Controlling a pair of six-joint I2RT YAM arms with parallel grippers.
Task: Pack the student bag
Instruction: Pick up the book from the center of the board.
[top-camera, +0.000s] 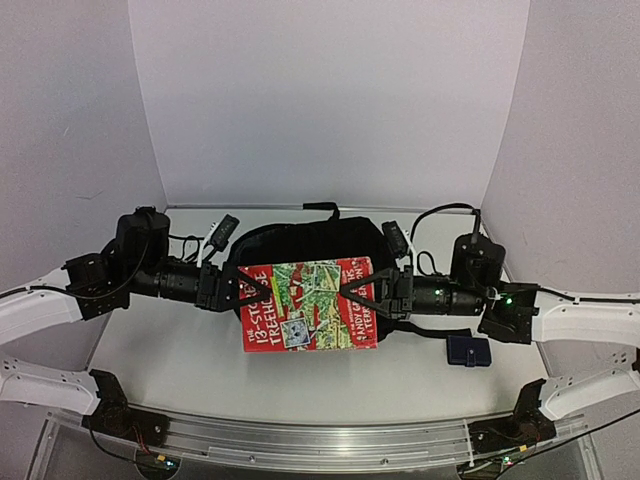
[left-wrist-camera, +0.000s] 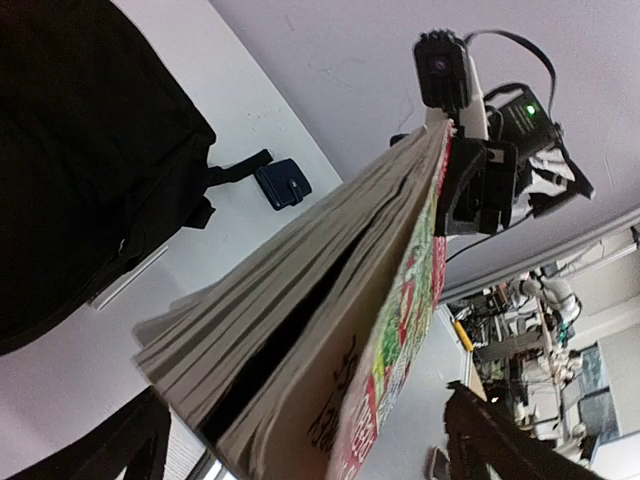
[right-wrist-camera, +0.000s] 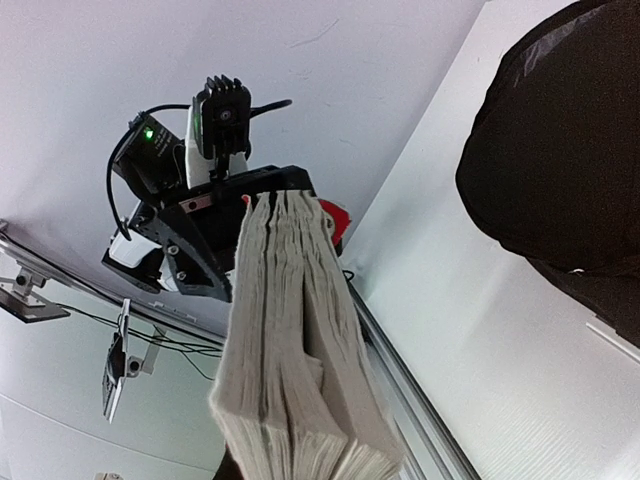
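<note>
A thick paperback book (top-camera: 305, 305) with a red and green cover hangs level above the student bag (top-camera: 300, 245), a large black backpack at the back middle of the table. My right gripper (top-camera: 365, 292) is shut on the book's right edge; in the right wrist view the page block (right-wrist-camera: 290, 350) hides its fingers. My left gripper (top-camera: 235, 290) is at the book's left edge. Its dark fingers (left-wrist-camera: 490, 430) stand wide apart on either side of the book (left-wrist-camera: 330, 300) without pressing it. The bag (left-wrist-camera: 80, 150) lies below.
A small dark-blue pouch (top-camera: 468, 350) lies on the white table (top-camera: 170, 350) to the right of the bag, under my right arm. A metal rail (top-camera: 320, 440) runs along the near edge. White walls close in the back and both sides.
</note>
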